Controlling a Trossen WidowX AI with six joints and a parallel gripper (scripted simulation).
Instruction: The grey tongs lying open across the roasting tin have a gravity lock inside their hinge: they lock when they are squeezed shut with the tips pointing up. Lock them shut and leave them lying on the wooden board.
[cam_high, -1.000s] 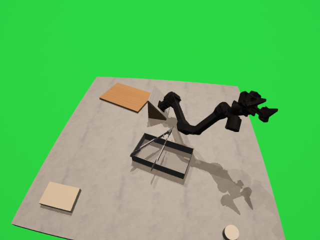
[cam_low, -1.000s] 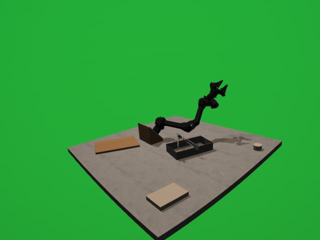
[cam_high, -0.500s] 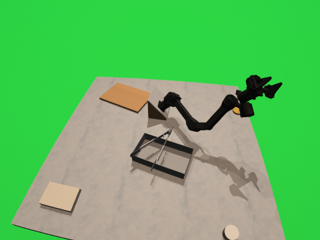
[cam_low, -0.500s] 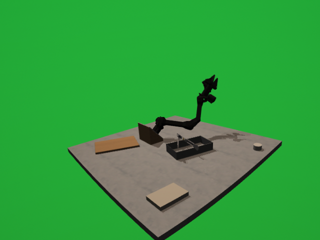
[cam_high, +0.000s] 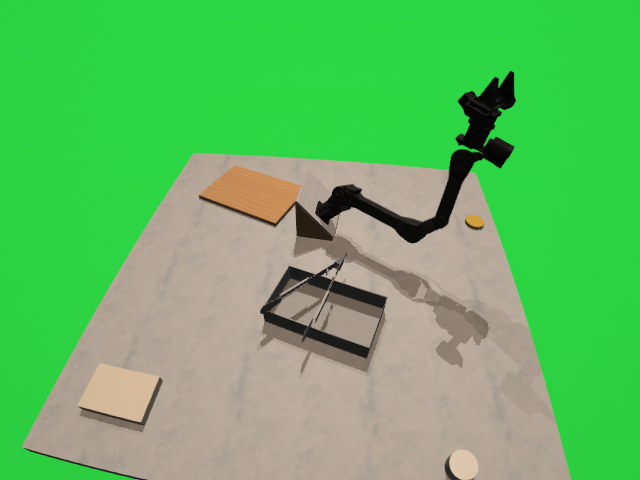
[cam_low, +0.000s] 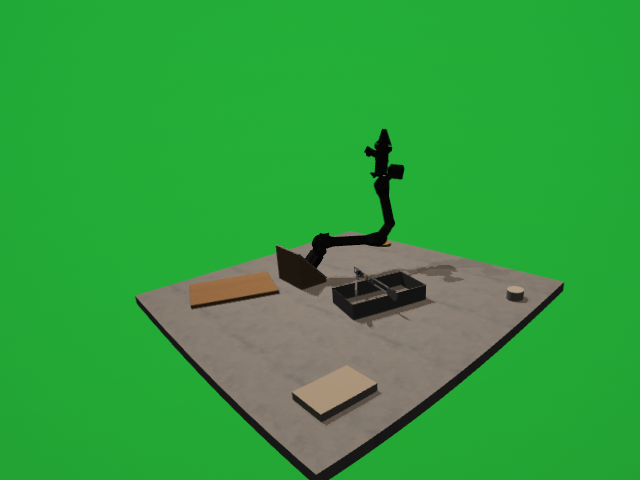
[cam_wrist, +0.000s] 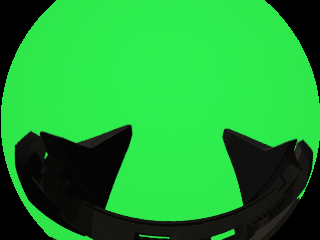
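The grey tongs (cam_high: 340, 261) (cam_low: 391, 292) lie open in a V across the black roasting tin (cam_high: 336, 338) (cam_low: 390, 304). Their hinge end is beyond the tin's far wall, towards the arm's base, and their two tips reach over the near wall, spread apart. The wooden board (cam_high: 248, 193) (cam_low: 232, 289) lies flat at the back left with nothing on it. My gripper (cam_high: 504, 76) (cam_low: 384, 131) (cam_wrist: 180, 131) is wide open and empty, pointing upward high above the table's right side, far from the tongs. The wrist view shows only both fingers and green background.
A wedge-shaped stand (cam_high: 311, 223) (cam_low: 295, 268) is at the arm's base, between the board and the tin. A beige block (cam_high: 121, 392) (cam_low: 334, 390) lies at the front left. A pale round puck (cam_high: 463, 463) (cam_low: 514, 291) is at the front right, a yellow disc (cam_high: 474, 221) at the right edge.
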